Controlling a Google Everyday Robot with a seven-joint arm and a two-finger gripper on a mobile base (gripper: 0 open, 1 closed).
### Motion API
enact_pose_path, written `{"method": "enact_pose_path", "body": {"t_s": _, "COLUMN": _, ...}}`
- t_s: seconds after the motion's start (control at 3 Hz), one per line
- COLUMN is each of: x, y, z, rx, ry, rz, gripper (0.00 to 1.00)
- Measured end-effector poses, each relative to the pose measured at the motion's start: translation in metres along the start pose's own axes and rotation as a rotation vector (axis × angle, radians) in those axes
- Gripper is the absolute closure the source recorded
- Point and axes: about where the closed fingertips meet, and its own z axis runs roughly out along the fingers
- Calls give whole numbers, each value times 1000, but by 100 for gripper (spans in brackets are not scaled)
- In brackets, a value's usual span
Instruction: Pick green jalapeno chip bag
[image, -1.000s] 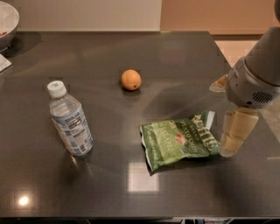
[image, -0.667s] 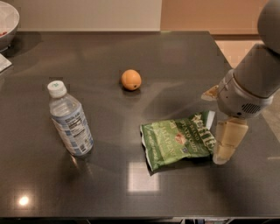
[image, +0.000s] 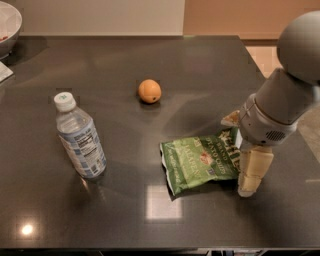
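Observation:
The green jalapeno chip bag (image: 200, 160) lies flat on the dark table (image: 210, 75), right of centre, with its white lettering facing up. My gripper (image: 239, 155) is at the bag's right end, low over the table, and is open. One cream finger (image: 254, 171) stands in front of the bag's right edge. The tip of the other finger (image: 231, 119) shows just behind the bag. The bag's right end lies between the two fingers. The bag rests on the table and is not lifted.
A clear water bottle (image: 80, 137) with a white cap stands at the left. An orange (image: 149, 91) sits at mid table behind the bag. A bowl (image: 9, 22) is at the far left corner. The table's right edge runs just beyond my arm.
My gripper has moved left and down towards the bag's right end, so its fingers now stand on either side of that end. The bag, bottle and orange have not moved.

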Motion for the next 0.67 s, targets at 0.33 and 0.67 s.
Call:
{"method": "enact_pose_path", "body": {"t_s": 0.33, "x": -2, "y": 2, "z": 4, "rx": -13, "ry": -1, "rz": -23, "gripper": 17}}
{"method": "enact_pose_path", "body": {"t_s": 0.67, "x": -5, "y": 2, "z": 1, "rx": -11, "ry": -3, "rz": -42, "gripper": 41}}
